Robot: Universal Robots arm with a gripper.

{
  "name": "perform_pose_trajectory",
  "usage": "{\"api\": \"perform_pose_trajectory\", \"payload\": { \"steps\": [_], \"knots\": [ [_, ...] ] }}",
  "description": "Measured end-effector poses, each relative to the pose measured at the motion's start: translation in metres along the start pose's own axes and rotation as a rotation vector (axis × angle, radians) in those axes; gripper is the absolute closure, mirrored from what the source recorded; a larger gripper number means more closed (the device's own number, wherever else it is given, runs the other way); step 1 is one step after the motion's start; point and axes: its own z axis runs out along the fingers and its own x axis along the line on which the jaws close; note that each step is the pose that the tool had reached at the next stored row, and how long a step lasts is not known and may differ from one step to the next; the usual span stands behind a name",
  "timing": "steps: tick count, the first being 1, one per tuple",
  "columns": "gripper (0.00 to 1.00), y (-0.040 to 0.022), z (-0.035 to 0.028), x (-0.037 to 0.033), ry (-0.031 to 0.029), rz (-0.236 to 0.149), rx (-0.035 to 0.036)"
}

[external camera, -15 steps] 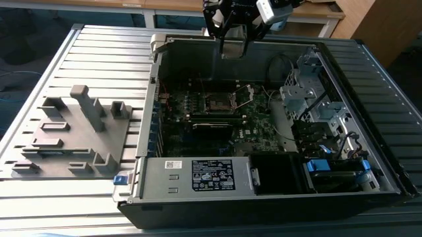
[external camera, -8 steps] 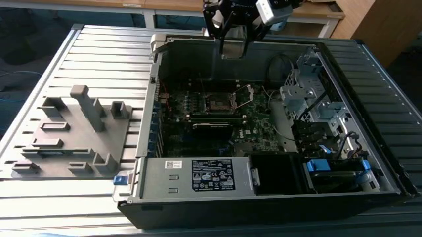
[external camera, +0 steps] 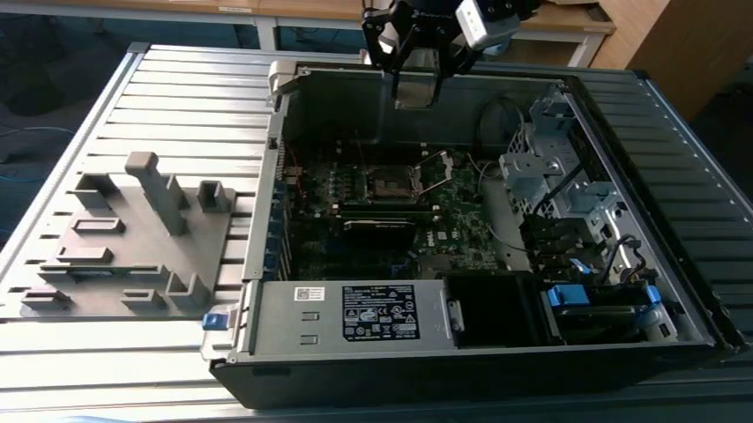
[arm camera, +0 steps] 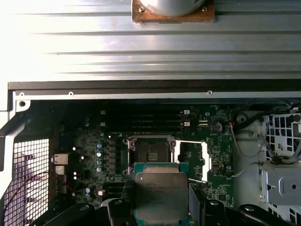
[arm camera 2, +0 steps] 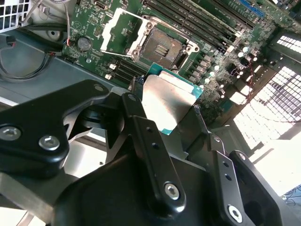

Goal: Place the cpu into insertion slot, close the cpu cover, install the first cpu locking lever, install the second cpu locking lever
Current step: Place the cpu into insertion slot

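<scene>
My gripper (external camera: 414, 81) hangs over the far wall of the open computer case, shut on the cpu (external camera: 414, 91). In both wrist views the cpu (arm camera: 161, 193) (arm camera 2: 167, 101) is a flat silver-topped chip with a green edge, clamped between the two black fingers (arm camera 2: 136, 106). Below it on the motherboard lies the insertion slot (arm camera: 150, 154) (arm camera 2: 162, 47) (external camera: 391, 181), dark, square and bare. The cpu cover (arm camera: 193, 160) (arm camera 2: 120, 28) (external camera: 438, 169) is swung up and open beside the slot. I cannot make out the locking levers.
Long black memory slots (arm camera: 141, 122) run beside the socket. A metal drive cage (external camera: 553, 167) with cables stands at the exterior view's right, and a power supply (external camera: 353, 313) at the near end. A grey fixture block (external camera: 130, 229) sits on the slatted table outside the case.
</scene>
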Motion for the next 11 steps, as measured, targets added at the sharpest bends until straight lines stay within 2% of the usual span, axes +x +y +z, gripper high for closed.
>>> {"api": "perform_pose_trajectory", "payload": {
  "steps": [11],
  "knots": [
    [0.46,-0.0002,0.0032,0.0,0.0,0.0,0.0001]
  ]
}}
